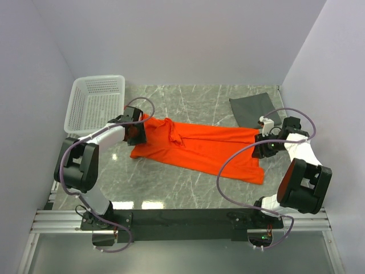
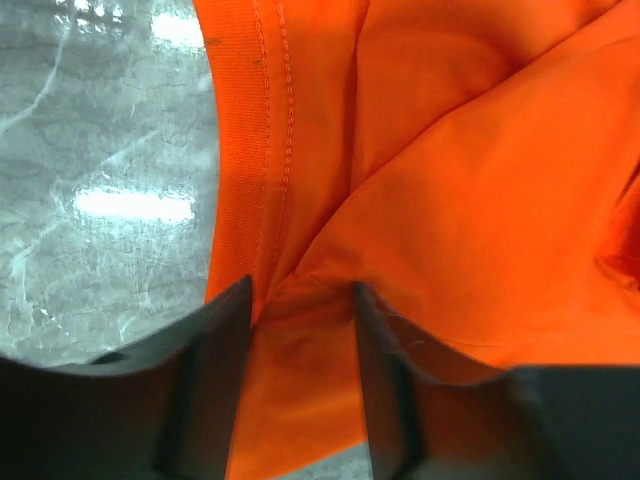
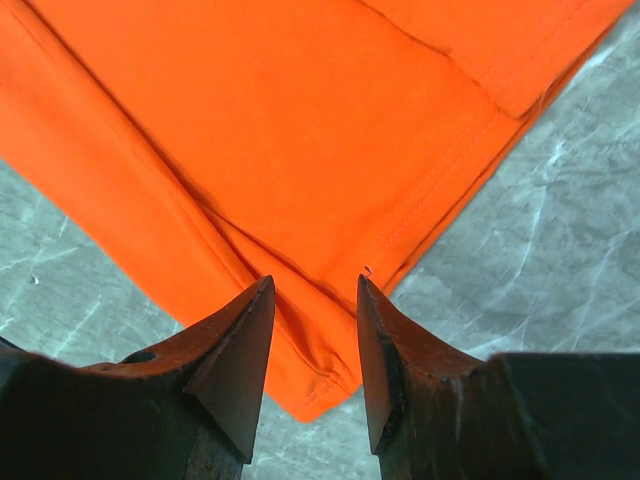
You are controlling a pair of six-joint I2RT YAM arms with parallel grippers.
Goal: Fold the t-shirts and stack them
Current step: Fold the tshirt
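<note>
Black mounting rail (image 1: 182,220) along the bottom edge of the overhead view carries both arm bases. Beyond it lies the grey marbled table (image 1: 188,188).

Centre of frame: the orange t-shirt (image 1: 199,148) is spread lengthwise across the table, running from left of centre down to right of centre, with a bunched fold near its left end.

Left of centre: the left gripper (image 1: 137,134) is set down on the shirt's left end. In the left wrist view its dark fingers (image 2: 225,330) stand roughly half apart, and a ridge of orange fabric beside a double-stitched seam rises between them. Creases run towards the gap, but whether the pads actually pinch the cloth cannot be told from this angle.

Right of centre: the right gripper (image 1: 263,142) meets the shirt's right end. In the right wrist view its jaws are about half apart, straddling a hemmed corner that lies flat on the marble; nothing is clamped.

Upper right: the dark grey t-shirt (image 1: 254,108) lies flat by the far wall, apart from the orange one.

Upper left: a white lattice basket (image 1: 94,100) stands in the far corner, just beyond the left gripper.
</note>
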